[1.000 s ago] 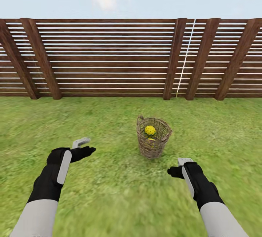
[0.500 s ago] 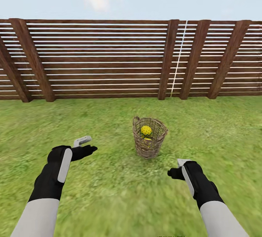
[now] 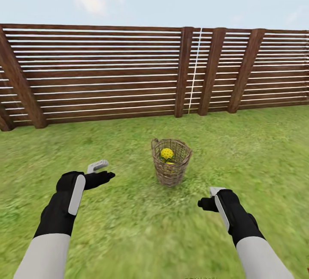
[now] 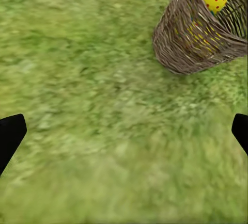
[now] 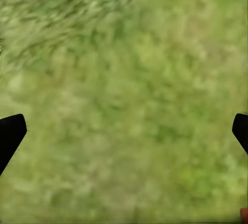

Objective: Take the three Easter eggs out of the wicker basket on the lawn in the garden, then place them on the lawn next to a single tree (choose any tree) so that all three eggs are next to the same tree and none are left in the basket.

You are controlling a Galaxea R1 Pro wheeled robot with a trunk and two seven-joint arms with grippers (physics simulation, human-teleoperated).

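No part of the task is judged complete. The wicker basket [image 3: 171,162] is seen standing upright on the lawn [image 3: 128,227], ahead of the robot and short of the slatted fence [image 3: 107,73]. One Easter egg [image 3: 167,154] is plainly visible inside it, and yellow patches lower down suggest more eggs, though their number cannot be confirmed through the weave. No egg is seen lying on the grass. All removal and placement beside a tree is therefore taken as outstanding.

The left gripper [image 3: 101,172] is held above the grass, well apart from the basket, to its left. In the left wrist view the fingertips [image 4: 10,136] are spread wide with nothing between them. The right gripper [image 3: 211,198] is likewise parted and empty, nearer the robot than the basket and slightly to its right.
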